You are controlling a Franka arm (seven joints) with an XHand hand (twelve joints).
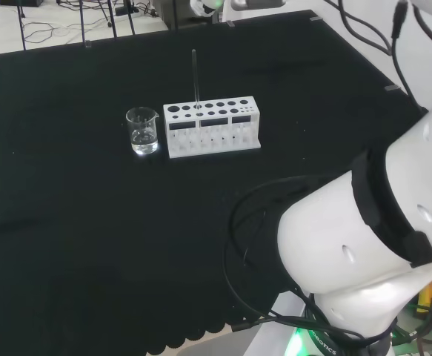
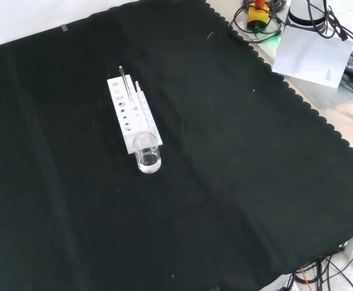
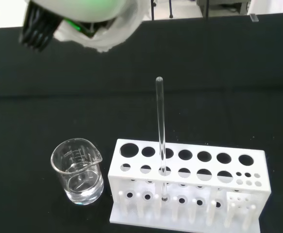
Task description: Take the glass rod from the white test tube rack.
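Your white test tube rack (image 1: 212,127) sits on the black cloth (image 1: 67,222) with the glass rod (image 1: 195,78) standing upright in one of its holes, its top well clear of the rack's upper plate. In the head view the rod sits toward the rack's left end; in the front view its top shows over the rack's far end (image 2: 131,112), rod at (image 2: 124,82). A small clear beaker (image 1: 142,130) stands just beside the rack's end, apart from it, and appears to hold a little clear liquid at the bottom.

From the wrist view you look past a blurred white and black part of the hand (image 3: 83,19) toward the rod (image 3: 160,136), the rack (image 3: 190,189) and the beaker (image 3: 78,170). All three lie well apart from the hand, nothing touching it.

You cannot tell how the fingers stand, curled or straight; they have hold of nothing you can see. The rod is in the rack, untouched.
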